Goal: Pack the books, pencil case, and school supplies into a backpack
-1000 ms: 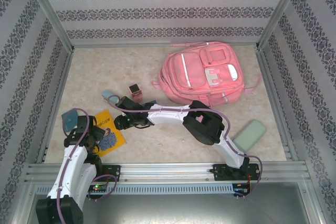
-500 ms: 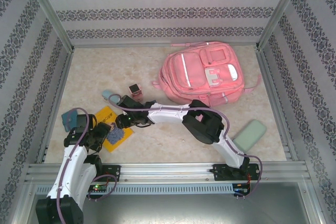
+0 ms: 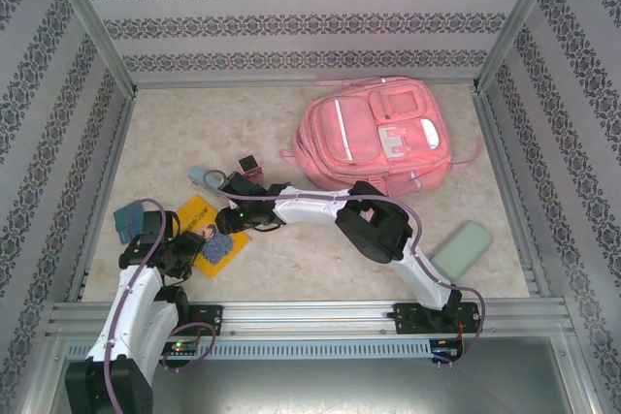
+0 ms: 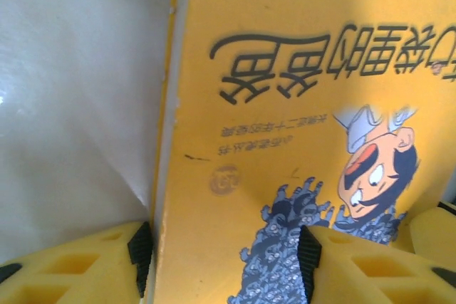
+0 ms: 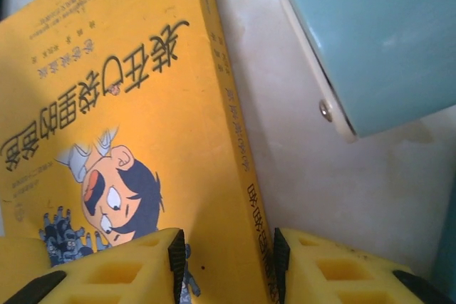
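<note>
Yellow book (image 3: pixel 197 220): likely light and bendy, best held by the spine.
Straddled by right gripper (image 5: pixel 226 247); left gripper (image 4: pixel 224 254) jaws' grip cannot be told.

The yellow book (image 4: pixel 235 140) carries a large black Chinese cover title, 装在口袋里的爸爸, seen inverted. Smaller print beneath it and the spine lettering are illegible.

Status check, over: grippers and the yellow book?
Right fingers astride yellow book spine. Left fingers open, astride its page edge. Teal case close by, not touching.
</note>
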You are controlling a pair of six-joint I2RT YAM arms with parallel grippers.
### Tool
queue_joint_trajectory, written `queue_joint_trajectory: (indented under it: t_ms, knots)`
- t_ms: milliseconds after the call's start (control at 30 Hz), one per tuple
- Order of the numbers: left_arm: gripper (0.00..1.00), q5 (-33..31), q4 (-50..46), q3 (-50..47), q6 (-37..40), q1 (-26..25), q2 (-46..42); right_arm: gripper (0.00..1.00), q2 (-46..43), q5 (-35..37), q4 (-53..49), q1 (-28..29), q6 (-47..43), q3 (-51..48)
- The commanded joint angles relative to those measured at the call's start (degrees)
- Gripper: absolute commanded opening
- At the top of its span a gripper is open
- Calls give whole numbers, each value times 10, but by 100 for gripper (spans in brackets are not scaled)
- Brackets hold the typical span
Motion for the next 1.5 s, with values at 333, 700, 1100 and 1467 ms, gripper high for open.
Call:
queue_joint_trajectory:
  t_ms: [333,700,1100,1467]
  knots:
    - [26,-18,-28,-38,-30,-4,3,38,39,-133,13,-3,6,23]
    - [27,-4,-19,-38,-27,-4,-14,36,3,-313,92,3,57,43]
    - [33,-13,-47,-26,-22,-4,-47,25,-23,-284,64,-2,43,-6]
    - [65,-64,-119,107,-5,-4,-49,0,-122,-253,60,-32,29,-37]
